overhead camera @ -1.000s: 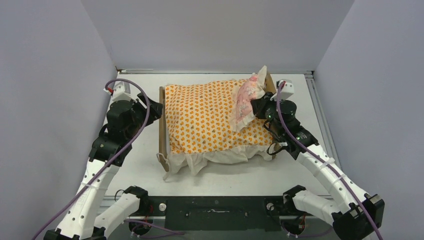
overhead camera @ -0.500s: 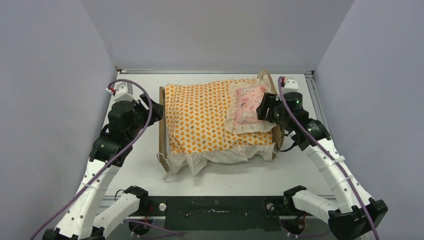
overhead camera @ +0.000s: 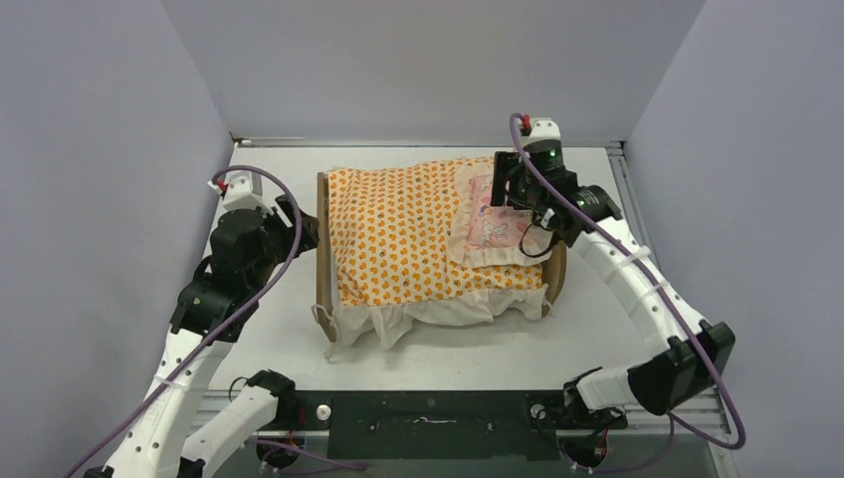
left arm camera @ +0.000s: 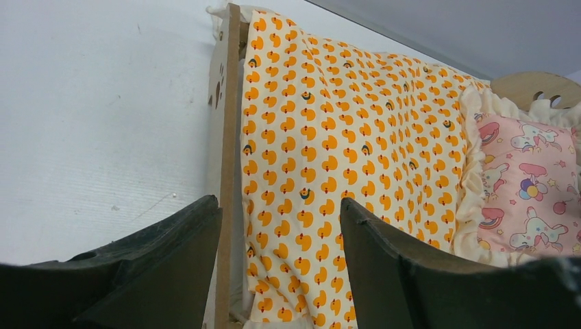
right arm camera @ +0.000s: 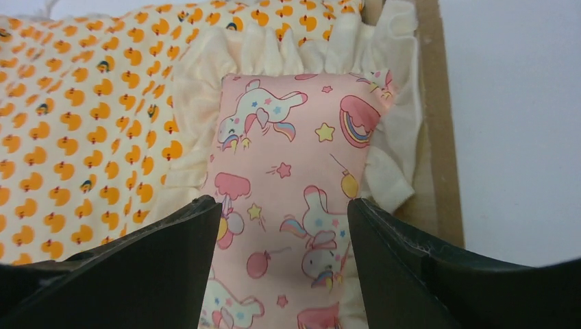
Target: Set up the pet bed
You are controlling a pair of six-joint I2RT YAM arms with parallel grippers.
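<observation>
The pet bed stands mid-table, its plywood footboard on the left and its rounded headboard on the right. An orange duck-print cushion covers it. A pink frilled pillow lies flat on the cushion at the headboard end. My right gripper hovers open just above the pillow, touching nothing. My left gripper is open beside the footboard, apart from it, facing the cushion. The striped base is hidden under the cushion.
The cushion's white ruffle hangs over the bed's near side onto the white table. Grey walls close in the left, back and right. A black mounting bar runs along the near edge between the arm bases.
My right gripper opened, let go of the pillow and moved toward the back. The pillow dropped from tilted to flat on the cushion. The left arm drew slightly away from the footboard.
</observation>
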